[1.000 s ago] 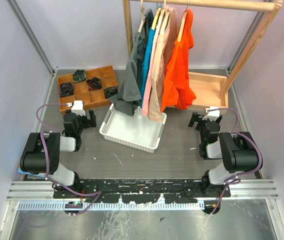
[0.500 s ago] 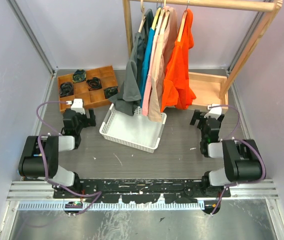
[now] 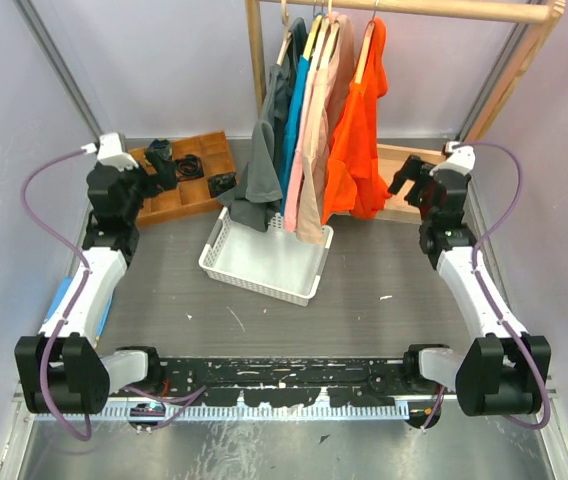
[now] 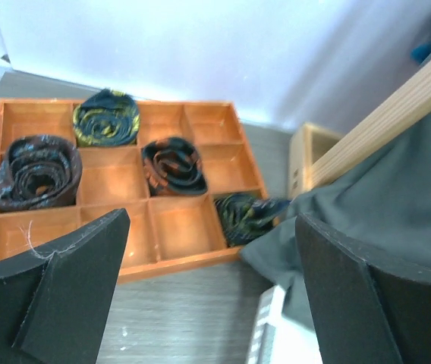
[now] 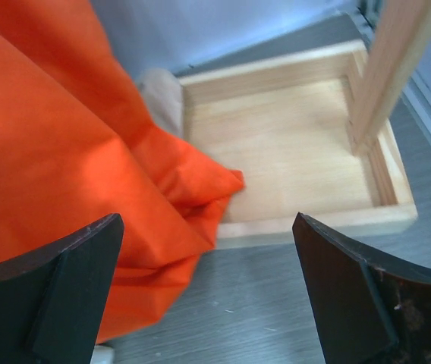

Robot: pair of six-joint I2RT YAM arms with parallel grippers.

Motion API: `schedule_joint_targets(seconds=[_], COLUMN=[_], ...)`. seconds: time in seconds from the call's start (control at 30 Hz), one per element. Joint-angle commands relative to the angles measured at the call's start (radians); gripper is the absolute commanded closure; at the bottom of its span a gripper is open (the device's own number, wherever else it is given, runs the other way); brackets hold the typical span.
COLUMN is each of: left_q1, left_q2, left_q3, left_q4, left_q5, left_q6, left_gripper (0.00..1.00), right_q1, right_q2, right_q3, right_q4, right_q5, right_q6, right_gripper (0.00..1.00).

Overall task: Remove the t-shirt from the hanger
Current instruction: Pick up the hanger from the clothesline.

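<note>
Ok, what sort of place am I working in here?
Likely a lab test cell dressed as a wardrobe corner: plain panel walls, a wooden clothes rack hung with t-shirts, a white basket beneath.

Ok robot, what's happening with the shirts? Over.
Left pincer open, right pincer open, both empty. Orange t-shirt on its hanger, untouched. Tan shirt hangs close beside it.

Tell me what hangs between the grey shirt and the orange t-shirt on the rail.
In the top view, three garments hang between the grey shirt and the orange t-shirt: a blue one, a pink one and a tan one.
</note>
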Motion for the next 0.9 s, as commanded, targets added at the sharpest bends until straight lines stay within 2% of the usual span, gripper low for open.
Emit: schedule_joint_targets(seconds=[0.0, 0.1, 0.2, 0.37, 0.53, 0.67, 0.87], left_q1=[0.005, 0.007, 0.009, 0.008, 0.006, -0.02, -0.077], left_q2=[0.007, 0.009, 0.023, 0.049, 0.03, -0.005, -0.038], left_q3=[0.198, 0.268, 0.34, 0.479, 0.6, 0.698, 0.737], left_q4=[-0.292, -0.317, -0.306, -0.398, -0.521, -0.652, -0.822], left_q5=[-0.033, -0.006, 0.059, 0.094, 0.156, 0.115, 0.082], left_q6=[-0.23, -0.33, -0.383, -0.467, -0.446, -0.392, -0.368], left_gripper=[0.02, 0.02, 0.02, 0.02, 0.02, 0.02, 0.02], right_q1=[0.002, 0.001, -0.001, -0.002, -0.001, 0.002, 0.022], right_q2=[-0.001, 0.023, 0.031, 0.088, 0.163, 0.202, 0.219], right_q3=[0.257, 0.382, 0.474, 0.679, 0.911, 1.034, 1.219], right_q4=[-0.226, -0.289, -0.278, -0.331, -0.456, -0.526, -0.709], right_q5=[-0.139, -0.167, -0.208, -0.179, -0.109, -0.135, -0.148], right_q6=[0.037, 0.103, 0.167, 0.232, 0.182, 0.16, 0.163], right_gripper=[0.0, 0.0, 0.0, 0.0, 0.04, 0.06, 0.06])
